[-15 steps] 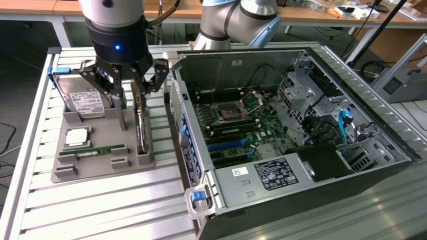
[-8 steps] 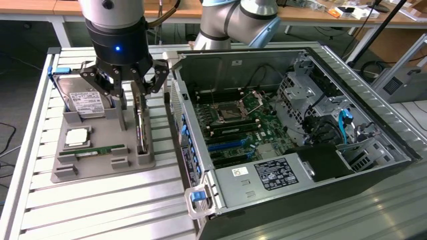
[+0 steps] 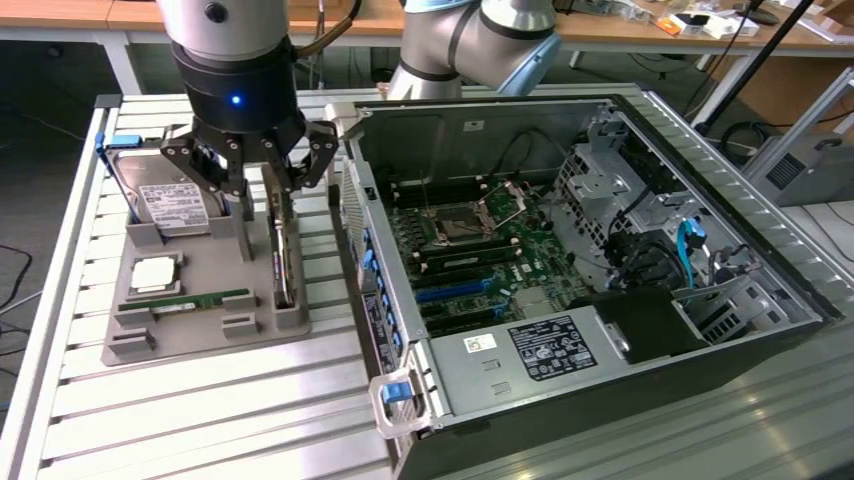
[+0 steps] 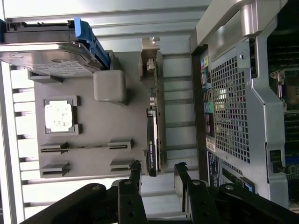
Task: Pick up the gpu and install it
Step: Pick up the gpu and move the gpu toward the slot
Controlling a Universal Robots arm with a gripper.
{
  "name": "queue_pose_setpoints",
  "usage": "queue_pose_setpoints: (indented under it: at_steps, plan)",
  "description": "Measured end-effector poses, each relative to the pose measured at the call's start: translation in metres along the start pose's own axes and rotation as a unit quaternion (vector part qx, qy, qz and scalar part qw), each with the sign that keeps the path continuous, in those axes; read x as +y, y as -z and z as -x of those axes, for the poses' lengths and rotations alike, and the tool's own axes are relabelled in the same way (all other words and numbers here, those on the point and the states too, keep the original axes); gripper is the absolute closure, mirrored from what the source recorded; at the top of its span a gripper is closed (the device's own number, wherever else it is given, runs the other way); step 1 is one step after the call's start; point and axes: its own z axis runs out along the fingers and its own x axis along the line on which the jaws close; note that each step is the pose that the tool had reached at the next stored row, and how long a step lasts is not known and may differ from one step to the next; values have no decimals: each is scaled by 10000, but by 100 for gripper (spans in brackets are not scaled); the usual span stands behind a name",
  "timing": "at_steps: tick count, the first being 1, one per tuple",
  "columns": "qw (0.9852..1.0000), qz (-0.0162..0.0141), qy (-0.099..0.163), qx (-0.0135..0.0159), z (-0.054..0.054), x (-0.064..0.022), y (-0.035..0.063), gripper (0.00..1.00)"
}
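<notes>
Hovering above the gpu (image 3: 282,250), the gripper (image 4: 157,175) holds its fingers (image 4: 135,171) released, the edge-standing card's long axis running straight between them in its tray (image 3: 200,335).

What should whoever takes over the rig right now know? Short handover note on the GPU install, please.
Gripper: open, down over the gpu, one finger on each side of the card and not closed on it.
Things: the gpu stands on edge in the grey fixture tray, next to the open PC case. The hard drive, CPU and RAM stick also sit on the tray.
Done: the gripper is lined up on the card. Nothing is gripped or lifted.
Left: the whole pick and the install. The gpu is not yet on the motherboard.
</notes>
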Motion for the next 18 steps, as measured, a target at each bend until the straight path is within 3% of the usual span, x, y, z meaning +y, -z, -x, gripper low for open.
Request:
queue_pose_setpoints:
  at_steps: [18]
  plan:
    - [10000, -1, 0, 0, -1, -2, -46, 58]
